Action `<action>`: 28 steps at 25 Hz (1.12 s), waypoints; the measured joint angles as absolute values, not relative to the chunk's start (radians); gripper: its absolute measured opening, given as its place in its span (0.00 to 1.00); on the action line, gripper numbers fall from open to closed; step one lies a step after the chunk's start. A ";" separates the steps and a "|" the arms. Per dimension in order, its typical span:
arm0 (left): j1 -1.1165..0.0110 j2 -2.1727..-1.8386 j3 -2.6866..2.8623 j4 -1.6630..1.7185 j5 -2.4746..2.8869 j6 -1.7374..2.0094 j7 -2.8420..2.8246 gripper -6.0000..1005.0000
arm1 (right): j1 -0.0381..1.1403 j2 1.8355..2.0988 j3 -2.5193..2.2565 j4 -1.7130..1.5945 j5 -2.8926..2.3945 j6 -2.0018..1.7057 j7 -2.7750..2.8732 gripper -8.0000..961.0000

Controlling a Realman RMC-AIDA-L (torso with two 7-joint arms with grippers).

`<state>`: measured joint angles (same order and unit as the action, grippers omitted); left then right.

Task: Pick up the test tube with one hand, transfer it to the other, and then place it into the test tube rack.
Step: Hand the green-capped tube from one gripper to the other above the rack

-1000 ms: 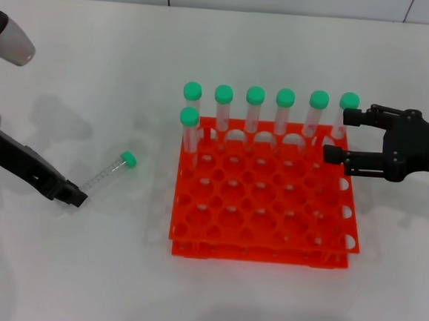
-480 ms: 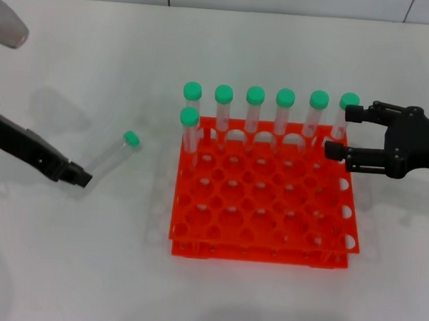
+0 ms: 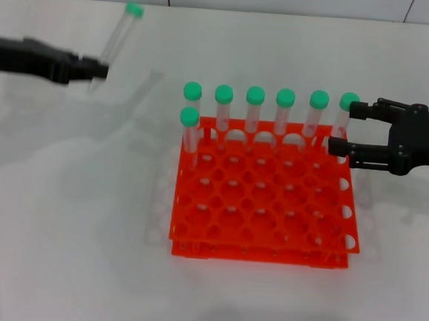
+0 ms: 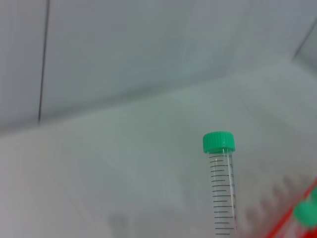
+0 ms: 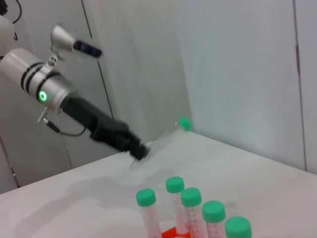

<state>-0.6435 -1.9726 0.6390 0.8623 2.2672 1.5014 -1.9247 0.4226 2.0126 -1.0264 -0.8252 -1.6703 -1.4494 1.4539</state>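
Note:
My left gripper (image 3: 97,69), on the wrist with the green light, is shut on the lower end of the test tube (image 3: 117,35) and holds it high above the table at the far left, green cap up and tilted right. The tube also shows in the left wrist view (image 4: 221,183) and in the right wrist view (image 5: 166,138), where the left gripper (image 5: 138,151) grips it. My right gripper (image 3: 341,127), black with a white label, is open at the back right corner of the orange-red test tube rack (image 3: 263,209).
Several other green-capped tubes (image 3: 254,108) stand upright along the rack's back row, with one more (image 3: 189,132) in the second row at the left. They also show in the right wrist view (image 5: 190,208). A wall rises behind the table.
My left gripper has lifted the test tube off the table and carried it up and back. The tube now points up. The right gripper has barely moved.

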 joint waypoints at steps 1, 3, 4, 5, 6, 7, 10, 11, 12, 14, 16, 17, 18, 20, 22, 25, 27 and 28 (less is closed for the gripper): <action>-0.639 -1.973 0.637 0.863 2.217 1.489 -1.905 0.20 | 0.423 2.013 -1.026 -0.825 -1.670 -1.449 1.454 0.88; -0.638 -1.975 0.637 0.863 2.165 1.468 -1.885 0.20 | 0.425 2.013 -1.025 -0.825 -1.670 -1.450 1.454 0.88; -0.638 -1.977 0.638 0.863 2.140 1.456 -1.878 0.20 | 0.426 2.013 -1.025 -0.825 -1.670 -1.450 1.454 0.88; -0.641 -1.980 0.639 0.863 2.116 1.445 -1.873 0.20 | 0.427 2.013 -1.025 -0.825 -1.670 -1.449 1.454 0.88; -0.645 -1.986 0.640 0.861 2.093 1.435 -1.864 0.20 | 0.427 2.013 -1.025 -0.825 -1.670 -1.448 1.454 0.88; -0.649 -1.991 0.641 0.859 2.074 1.427 -1.855 0.20 | 0.429 2.013 -1.025 -0.825 -1.670 -1.446 1.451 0.88; -0.661 -2.017 0.643 0.853 2.006 1.398 -1.805 0.20 | 0.430 2.012 -1.025 -0.825 -1.665 -1.440 1.446 0.88; -0.665 -2.026 0.644 0.850 1.982 1.390 -1.784 0.20 | 0.430 2.011 -1.025 -0.825 -1.662 -1.439 1.446 0.88; -0.669 -2.034 0.645 0.846 1.961 1.384 -1.767 0.20 | 0.430 2.011 -1.025 -0.825 -1.659 -1.438 1.445 0.88; -0.684 -2.052 0.652 0.827 1.918 1.376 -1.729 0.20 | 0.430 2.010 -1.025 -0.826 -1.657 -1.436 1.444 0.88; -0.703 -2.061 0.661 0.799 1.890 1.365 -1.713 0.20 | 0.430 2.010 -1.025 -0.826 -1.657 -1.429 1.443 0.88; -0.714 -2.064 0.668 0.778 1.878 1.360 -1.707 0.20 | 0.430 2.010 -1.025 -0.827 -1.657 -1.425 1.443 0.88; -0.725 -2.065 0.675 0.757 1.868 1.357 -1.700 0.20 | 0.430 2.009 -1.025 -0.828 -1.657 -1.423 1.442 0.88; -0.751 -2.066 0.692 0.715 1.858 1.355 -1.690 0.20 | 0.431 2.009 -1.025 -0.832 -1.657 -1.422 1.442 0.88; -0.767 -2.066 0.713 0.695 1.854 1.355 -1.682 0.20 | 0.431 2.008 -1.025 -0.837 -1.657 -1.419 1.442 0.88; -0.778 -2.072 0.771 0.684 1.837 1.356 -1.665 0.20 | 0.431 2.007 -1.025 -0.841 -1.657 -1.414 1.442 0.88; -0.778 -2.075 0.818 0.681 1.811 1.357 -1.651 0.20 | 0.431 2.006 -1.025 -0.842 -1.657 -1.410 1.442 0.88; -0.777 -2.076 0.843 0.677 1.794 1.357 -1.642 0.20 | 0.431 2.005 -1.025 -0.842 -1.657 -1.408 1.442 0.88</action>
